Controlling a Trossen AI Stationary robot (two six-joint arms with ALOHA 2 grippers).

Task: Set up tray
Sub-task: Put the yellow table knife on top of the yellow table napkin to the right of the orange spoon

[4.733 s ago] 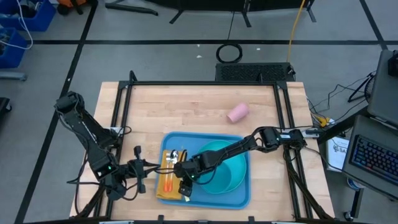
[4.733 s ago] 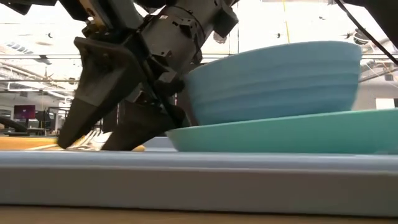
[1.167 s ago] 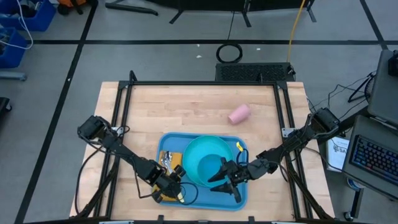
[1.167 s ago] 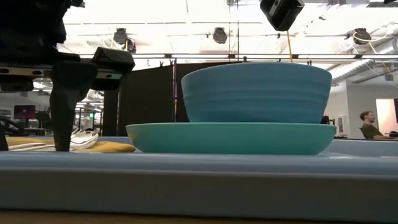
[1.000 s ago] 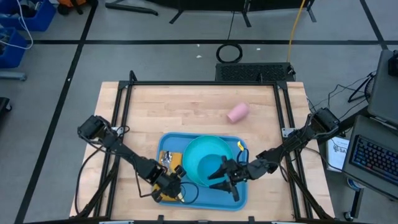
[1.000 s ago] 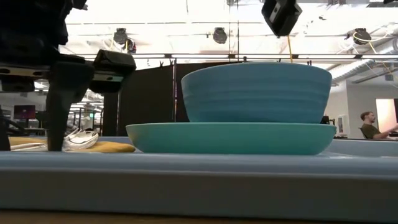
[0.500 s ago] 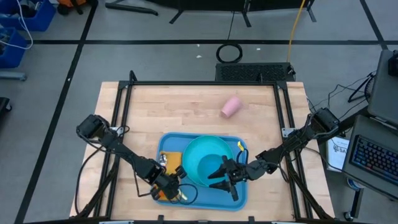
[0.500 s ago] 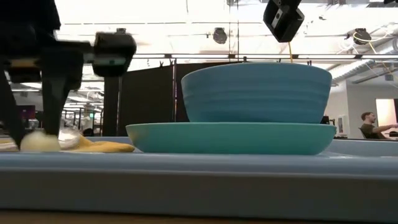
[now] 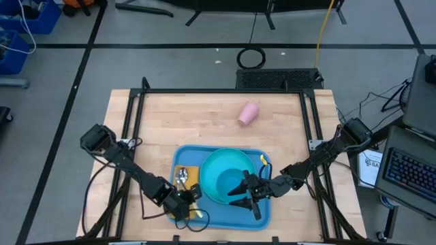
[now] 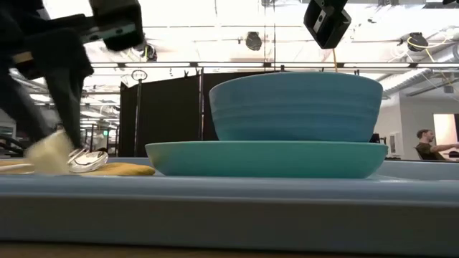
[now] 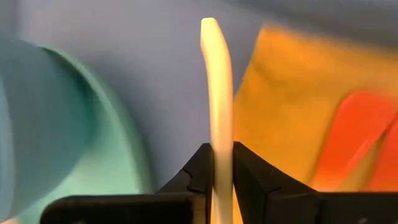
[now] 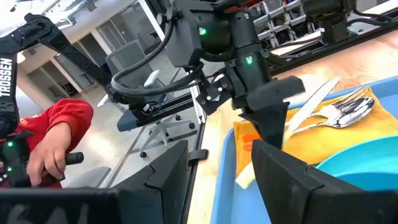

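The tray [image 9: 262, 212] lies at the near middle of the table [image 9: 204, 116], toward 6 o'clock in the high view. It holds a turquoise plate [image 9: 212, 194] with a blue bowl [image 9: 231, 173] on it, and at the tray's 9 o'clock side a yellow-orange napkin [image 9: 193, 175] bearing a spoon [image 9: 181, 175] and other cutlery.

The step in hand looks like laying cutlery on the napkin. The left gripper [image 9: 182, 201] sits at the tray's 8 o'clock corner, fingers clenched on a pale utensil handle [image 11: 216, 93], most likely a knife, that sticks out beyond the fingertips [image 11: 200, 171]. The next move calls for swinging that handle over the napkin, lining it up beside the spoon, setting it down, then letting go.

The right gripper [image 9: 245, 194] waits over the tray at about 4 o'clock of the bowl, fingers spread and grasping nothing.

A pink cup [image 9: 248, 113] lies on its side on the bare table at 12 o'clock from the tray, well apart; I judge it is yet to be placed.
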